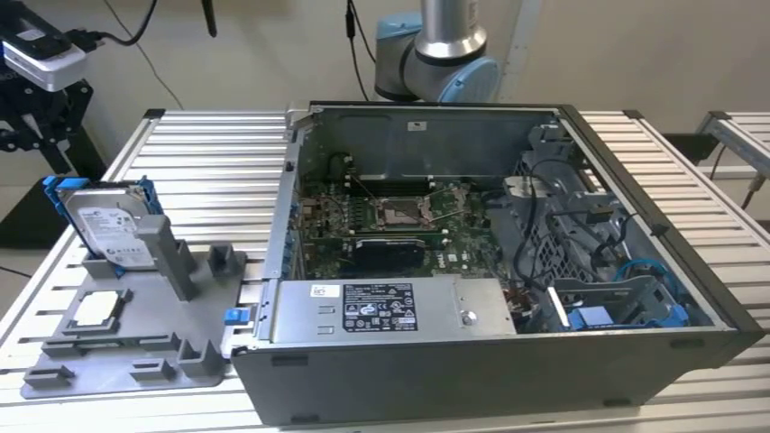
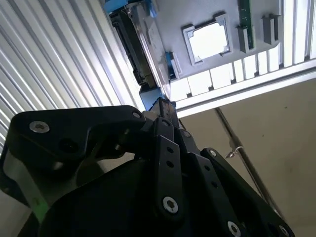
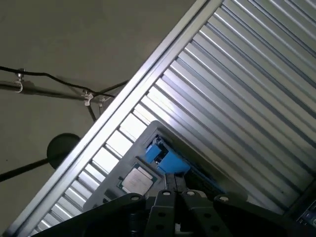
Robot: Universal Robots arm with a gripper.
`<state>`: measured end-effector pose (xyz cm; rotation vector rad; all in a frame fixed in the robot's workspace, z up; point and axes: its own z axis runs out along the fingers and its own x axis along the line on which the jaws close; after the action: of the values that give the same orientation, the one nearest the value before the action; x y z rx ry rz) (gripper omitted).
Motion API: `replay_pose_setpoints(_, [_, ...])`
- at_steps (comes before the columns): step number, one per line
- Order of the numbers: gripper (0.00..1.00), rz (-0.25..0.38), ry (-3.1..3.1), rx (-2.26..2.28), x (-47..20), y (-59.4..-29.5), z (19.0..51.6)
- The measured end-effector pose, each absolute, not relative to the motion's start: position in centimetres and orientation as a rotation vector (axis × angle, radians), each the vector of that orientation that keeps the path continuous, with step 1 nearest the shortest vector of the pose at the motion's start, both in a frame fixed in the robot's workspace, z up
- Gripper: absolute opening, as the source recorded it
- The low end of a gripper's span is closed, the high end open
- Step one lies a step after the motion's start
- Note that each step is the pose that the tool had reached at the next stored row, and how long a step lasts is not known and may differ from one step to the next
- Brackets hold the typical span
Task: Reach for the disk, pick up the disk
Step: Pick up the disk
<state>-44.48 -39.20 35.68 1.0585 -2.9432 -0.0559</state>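
Gripper (image 3: 171, 178) hangs over the disk (image 1: 106, 221), clenched on nothing. The disk stands upright in the grey fixture (image 1: 132, 356). A good grab means opening wide and coming down square across its blue-framed edges. Mind the chip (image 1: 99, 308) just beside it and the open computer case (image 1: 481, 361) nearby.

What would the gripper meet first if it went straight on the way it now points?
Probably the disk: in both wrist views the gripper points at its blue-framed edge, upright in the grey holder. How far off it is, I cannot tell.
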Motion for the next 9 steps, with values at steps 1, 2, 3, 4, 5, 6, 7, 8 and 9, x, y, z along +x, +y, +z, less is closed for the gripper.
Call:
replay_pose_setpoints(1, [0.00, -0.056, -2.937, 1.076, -44.48, -39.20, 35.68])
replay_pose_setpoints(2, [0.00, -0.056, -2.930, 1.092, -44.48, -39.20, 35.68])
replay_pose_setpoints(3, [0.00, -0.056, -2.924, 1.108, -44.48, -39.20, 35.68])
replay_pose_setpoints(4, [0.00, -0.055, -2.919, 1.121, -44.48, -39.20, 35.68])
replay_pose_setpoints(5, [0.00, -0.055, -2.914, 1.133, -44.48, -39.20, 35.68])
replay_pose_setpoints(6, [0.00, -0.055, -2.909, 1.146, -44.48, -39.20, 35.68])
replay_pose_setpoints(7, [0.00, -0.055, -2.905, 1.156, -44.48, -39.20, 35.68])
replay_pose_setpoints(8, [0.00, -0.055, -2.901, 1.165, -44.48, -39.20, 35.68])
replay_pose_setpoints(9, [0.00, -0.055, -2.898, 1.172, -44.48, -39.20, 35.68])
